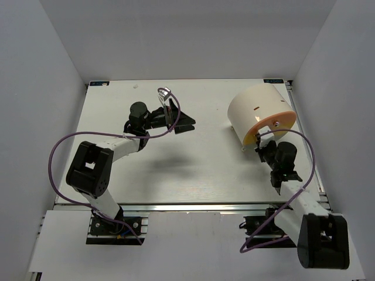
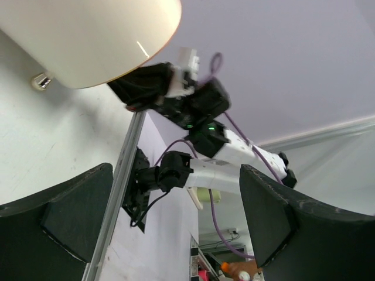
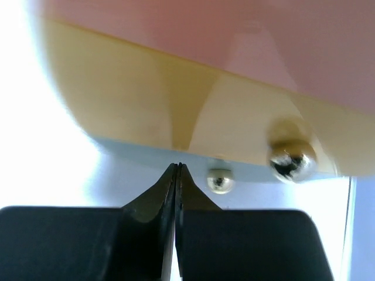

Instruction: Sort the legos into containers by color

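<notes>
No legos show in any view. The container is a large cream-white tub lying on its side at the back right, its orange flat face turned toward the right arm. My right gripper is shut and empty, its tips just in front of the tub's lower edge; in the right wrist view the shut tips sit below the orange face. My left gripper is open and empty at the table's back middle, pointing right toward the tub. Its black fingers stand wide apart, and the tub shows close ahead.
Two small metal knobs stick out at the tub's face. The right arm shows beside the tub in the left wrist view. Purple cables loop off both arms. White walls enclose the table on three sides.
</notes>
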{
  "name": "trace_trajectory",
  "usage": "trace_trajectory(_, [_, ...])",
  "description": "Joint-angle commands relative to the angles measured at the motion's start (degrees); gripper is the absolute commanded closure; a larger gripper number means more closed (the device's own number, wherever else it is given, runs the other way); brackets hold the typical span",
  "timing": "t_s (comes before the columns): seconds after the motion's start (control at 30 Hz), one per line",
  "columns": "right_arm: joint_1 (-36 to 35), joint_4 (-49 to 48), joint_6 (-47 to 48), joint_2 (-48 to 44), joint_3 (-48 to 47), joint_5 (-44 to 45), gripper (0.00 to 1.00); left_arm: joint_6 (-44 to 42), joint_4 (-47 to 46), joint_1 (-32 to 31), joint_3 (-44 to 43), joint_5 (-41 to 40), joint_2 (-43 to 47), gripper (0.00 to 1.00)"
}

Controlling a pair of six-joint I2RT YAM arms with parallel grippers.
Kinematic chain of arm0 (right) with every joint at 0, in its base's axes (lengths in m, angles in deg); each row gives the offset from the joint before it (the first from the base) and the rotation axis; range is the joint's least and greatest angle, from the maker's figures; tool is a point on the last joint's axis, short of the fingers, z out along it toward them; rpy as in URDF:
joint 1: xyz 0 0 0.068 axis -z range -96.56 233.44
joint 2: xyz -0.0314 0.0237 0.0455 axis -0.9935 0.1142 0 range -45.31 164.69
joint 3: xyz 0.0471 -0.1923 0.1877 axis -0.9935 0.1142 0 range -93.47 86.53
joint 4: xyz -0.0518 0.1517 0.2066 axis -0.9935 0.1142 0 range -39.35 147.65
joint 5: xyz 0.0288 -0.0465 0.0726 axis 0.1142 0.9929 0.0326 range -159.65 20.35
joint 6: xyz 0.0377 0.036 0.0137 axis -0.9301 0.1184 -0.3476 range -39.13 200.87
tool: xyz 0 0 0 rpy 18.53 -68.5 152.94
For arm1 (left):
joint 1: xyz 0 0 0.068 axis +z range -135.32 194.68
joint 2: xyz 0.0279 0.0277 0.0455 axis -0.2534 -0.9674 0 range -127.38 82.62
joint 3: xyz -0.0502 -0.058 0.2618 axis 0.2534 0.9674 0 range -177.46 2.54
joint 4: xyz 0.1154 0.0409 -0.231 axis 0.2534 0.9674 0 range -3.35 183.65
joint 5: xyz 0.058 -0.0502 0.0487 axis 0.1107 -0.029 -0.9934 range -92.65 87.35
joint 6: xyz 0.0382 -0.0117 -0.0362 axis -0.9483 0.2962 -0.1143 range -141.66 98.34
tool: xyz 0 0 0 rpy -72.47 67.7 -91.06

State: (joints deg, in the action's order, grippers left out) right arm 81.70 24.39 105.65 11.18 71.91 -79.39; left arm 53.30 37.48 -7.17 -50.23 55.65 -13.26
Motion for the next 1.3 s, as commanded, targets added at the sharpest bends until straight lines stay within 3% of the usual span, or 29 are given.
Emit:
trace_trajectory(0.0, [0.33,18.38,11.14,-7.61,-7.94,-15.19,1.00,-4.99,6.60,0.22,-0.40,-0.03,4.47,0.02])
trace_trajectory(0.03, [0.24,29.66,16.57,-10.67,-9.63,-21.23,1.00,-7.52,8.46,0.22,-0.66,-0.47,5.25,0.02])
trace_trajectory(0.07, [0.24,34.39,19.06,-12.18,-11.04,-24.07,1.00,-8.68,10.21,0.22,-0.66,-0.65,5.43,0.02])
trace_trajectory(0.1, [0.16,38.79,21.00,-13.32,-12.44,-25.93,0.80,-9.99,13.54,0.22,-1.19,-0.73,5.52,0.02])
trace_trajectory(0.17, [0.07,49.31,25.39,-15.69,-16.75,-31.36,0.55,-13.06,16.55,0.22,-1.45,-1.17,6.14,0.02])
trace_trajectory(0.2, [-0.11,51.64,25.41,-15.79,-18.16,-32.70,0.14,-13.87,18.30,0.22,-1.72,-1.44,6.14,0.02])
trace_trajectory(0.23, [-0.02,53.75,24.71,-15.71,-21.04,-33.41,0.11,-14.57,19.27,0.22,-1.89,-1.35,6.23,0.02])
trace_trajectory(0.37, [-0.28,60.53,18.31,-8.70,-30.37,-35.00,0.11,-23.68,30.24,0.22,-5.14,-3.89,7.19,0.02])
trace_trajectory(0.5, [-0.46,67.71,6.19,2.46,-42.05,-33.85,0.11,-33.37,46.57,-0.30,-9.80,-8.37,8.07,0.02])
trace_trajectory(0.6, [-0.46,71.87,1.44,10.12,-51.53,-33.77,0.11,-37.51,52.75,-0.30,-11.74,-11.19,8.77,0.02])
trace_trajectory(0.7, [-0.02,71.09,-4.73,11.02,-55.16,-32.10,0.11,-38.66,54.35,-0.30,-11.39,-13.30,10.70,0.02])
trace_trajectory(0.93, [-0.37,62.30,-14.13,2.23,-51.49,-25.52,0.11,-38.22,53.65,-0.30,-7.17,-16.99,16.42,0.02])
trace_trajectory(1.27, [-0.02,64.76,-14.93,1.61,-52.01,-24.63,0.11,-38.22,53.65,-0.30,-5.41,-18.05,19.50,0.02])
